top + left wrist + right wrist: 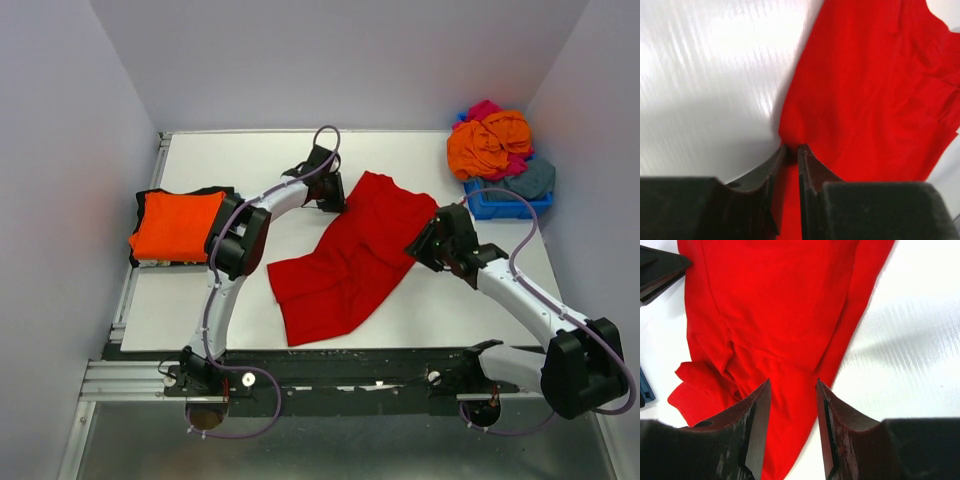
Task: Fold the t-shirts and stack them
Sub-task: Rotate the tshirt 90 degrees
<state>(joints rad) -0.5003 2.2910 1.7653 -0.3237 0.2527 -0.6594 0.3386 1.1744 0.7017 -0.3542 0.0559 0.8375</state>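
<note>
Well, red t-shirt is spread btwn both grippers: soft, light, floppy. Left gripper is pinched on its edge; right gripper is open, straddling the opp. edge. Best to grab at edges/corners, not mid-cloth.

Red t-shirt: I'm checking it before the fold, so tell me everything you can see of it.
The red t-shirt is plain, soft, bright red cloth, unfolded and rumpled, lying loosely spread and slanted on the white table between the arms. Creases and folds show along it. The left fingers pinch its edge at the far end; the right fingers stand open over its right edge.
</note>
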